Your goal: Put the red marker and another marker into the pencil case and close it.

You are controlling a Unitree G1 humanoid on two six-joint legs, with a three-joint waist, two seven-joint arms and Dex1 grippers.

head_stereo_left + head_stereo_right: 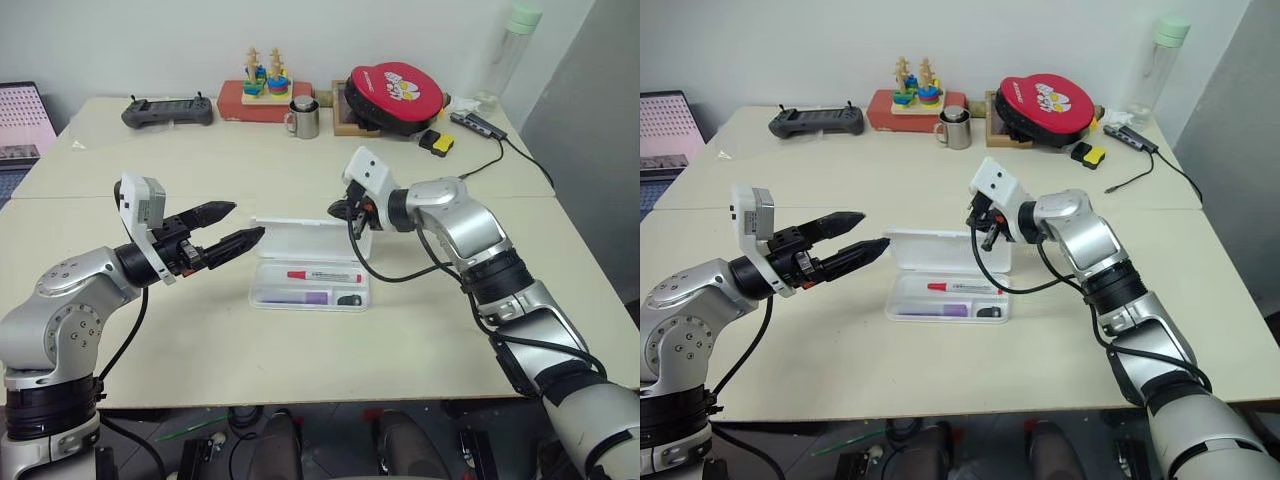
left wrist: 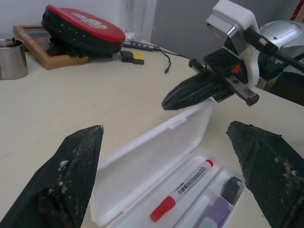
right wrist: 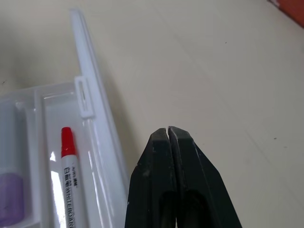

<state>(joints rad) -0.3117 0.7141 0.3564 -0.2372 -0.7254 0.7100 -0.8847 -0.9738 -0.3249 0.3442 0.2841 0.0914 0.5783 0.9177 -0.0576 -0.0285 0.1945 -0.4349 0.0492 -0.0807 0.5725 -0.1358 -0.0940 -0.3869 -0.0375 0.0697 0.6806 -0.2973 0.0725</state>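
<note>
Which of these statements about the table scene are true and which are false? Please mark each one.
1. The red marker lies inside the pencil case. True.
2. The pencil case is closed. False: its lid stands open.
3. The purple marker lies on the bare table outside the case. False: it is in the case, in the compartment next to the red marker.
4. The left gripper is open and holds nothing. True.
5. The right gripper grips the red marker. False: its fingers are shut on nothing, near the lid's edge.
</note>
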